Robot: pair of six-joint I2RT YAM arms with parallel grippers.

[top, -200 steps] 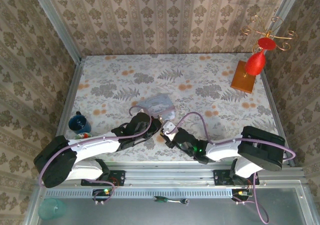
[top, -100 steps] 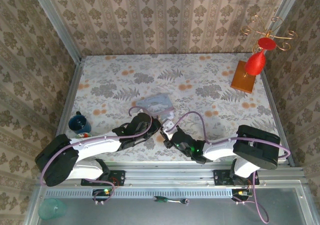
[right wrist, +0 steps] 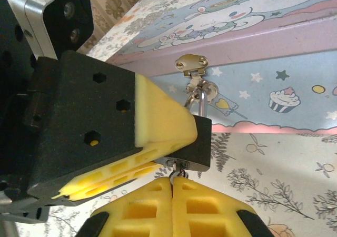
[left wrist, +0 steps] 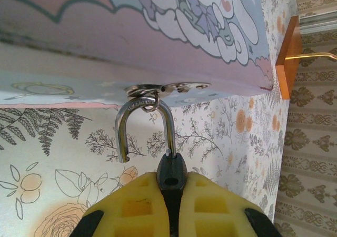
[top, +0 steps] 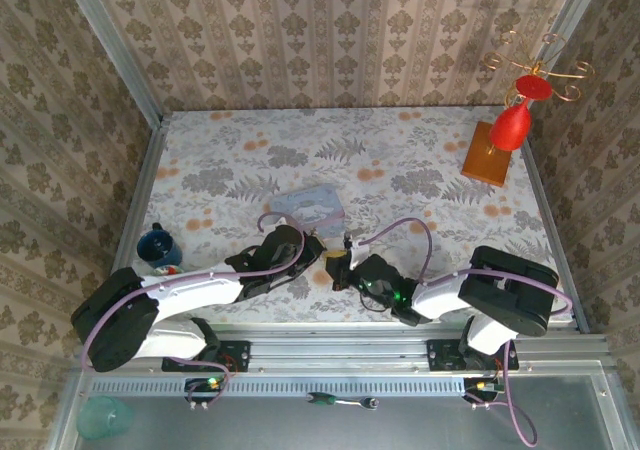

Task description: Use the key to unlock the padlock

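Left pincer was clamped on the padlock, yellow pads either side of the dark body. The padlock hung off the hasp on the front of the box, just above the bench. In the top view both pincers met just in front of the box, near the bench's near edge.

Right pincer was pressed together right under the padlock. A small metal bit poked out between its pads and the lock's underside. I read that as the key, seated in the keyway; too little showed to be sure.

Shackle: one leg sat in the body, the other hung free beside it, and the loop ran through the hasp ring. So I'd call the lock sprung but not off the box.

Risks from here:
- Key slip. The right pads seemed to hold only the very end, so any more twist or a sideways tug could roll it out.
- Relock. If the left pincer pushed the body up toward the box with the free leg lined up, the leg could click back in.
- Box drag. The shackle was hooked through the hasp and the box looked light, so pulling either arm back would haul or tip it.
- Bent key, if the two arms moved out of line while both gripped.
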